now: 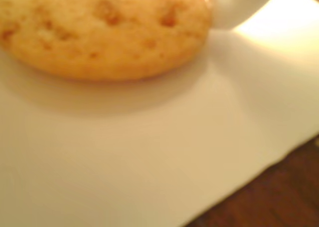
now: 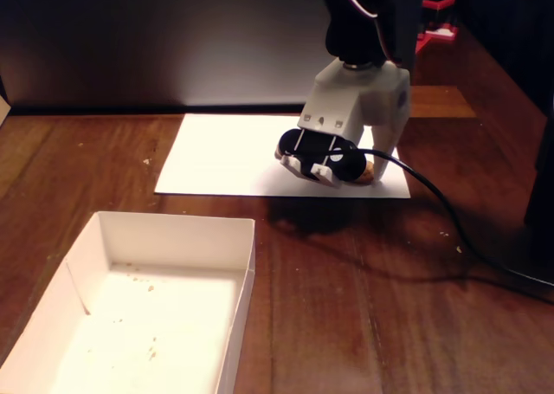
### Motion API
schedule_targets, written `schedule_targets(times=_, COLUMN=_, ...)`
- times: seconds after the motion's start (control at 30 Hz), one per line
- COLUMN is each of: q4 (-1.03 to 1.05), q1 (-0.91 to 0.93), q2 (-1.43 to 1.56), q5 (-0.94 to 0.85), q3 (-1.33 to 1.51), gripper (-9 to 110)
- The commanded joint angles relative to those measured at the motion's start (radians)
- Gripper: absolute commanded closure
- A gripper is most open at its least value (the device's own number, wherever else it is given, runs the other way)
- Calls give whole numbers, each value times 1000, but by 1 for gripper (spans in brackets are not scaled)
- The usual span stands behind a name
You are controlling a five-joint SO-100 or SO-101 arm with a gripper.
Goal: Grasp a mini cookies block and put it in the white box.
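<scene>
Cookie [image 1: 102,30] on white paper [image 1: 149,152], touching the tool's [image 2: 374,171] finger.

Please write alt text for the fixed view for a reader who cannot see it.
The arm's claw is lowered onto a white paper sheet at a small cookie. The white box, holding only crumbs, sits nearer the camera on the wooden table.

Dim, warm light; wrist view blurred, glare perhaps from above.

A flat white paper sheet [image 2: 234,151] lies on the wooden table [image 2: 346,307]
</scene>
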Motion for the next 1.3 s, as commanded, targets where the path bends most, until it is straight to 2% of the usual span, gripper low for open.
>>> schedule_targets(times=0.0, q4=-20, q1=12, q2=11, q5=5, q3=-37, gripper=77)
schedule_targets(times=0.8, q4=-58, q1=-5, q2=18, q5=-21, q3=-35, gripper=79)
schedule_targets(times=1.27, q4=-5, q1=-43, q2=341, q5=-118, q3=-138, gripper=79)
